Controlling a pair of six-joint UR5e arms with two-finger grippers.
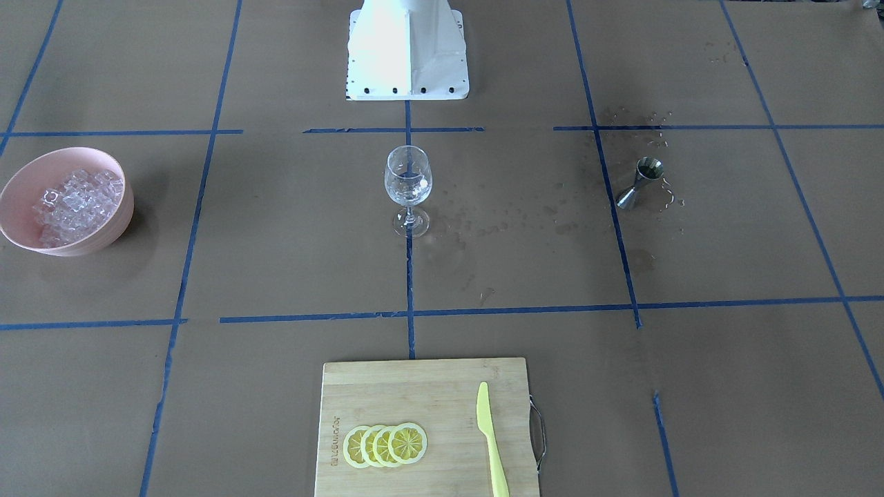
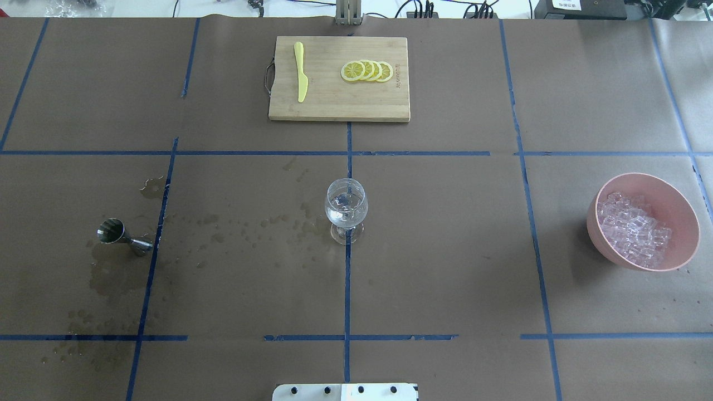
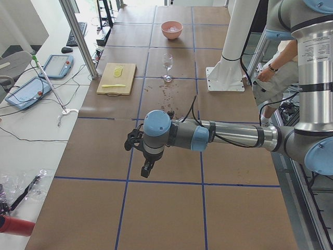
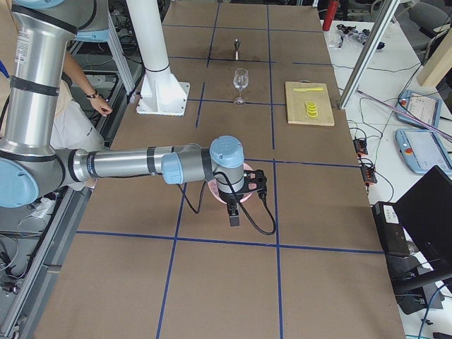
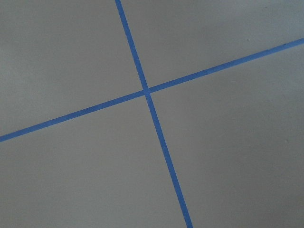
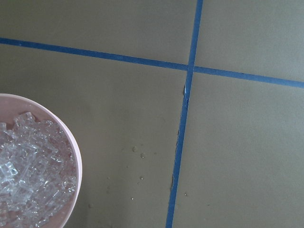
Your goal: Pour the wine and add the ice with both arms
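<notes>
A stemmed wine glass (image 1: 408,181) stands upright at the table's middle and also shows in the overhead view (image 2: 346,207). It holds a small amount of clear wine. The ice (image 2: 635,229) is a heap of clear cubes in a pink bowl (image 2: 686,225), which the right wrist view shows at lower left (image 6: 28,175). A steel jigger (image 2: 123,236) stands among wet spots. My left gripper (image 3: 147,167) hangs over bare table, far from the glass. My right gripper (image 4: 234,212) hangs just beside the bowl. Both show only in the side views, so I cannot tell whether they are open or shut.
A bamboo cutting board (image 2: 334,106) at the far edge carries several lemon slices (image 2: 366,71) and a yellow knife (image 2: 301,71). The white pedestal (image 1: 407,52) stands behind the glass. Water drops (image 1: 497,224) mark the paper between glass and jigger. A person (image 4: 85,99) stands behind the robot.
</notes>
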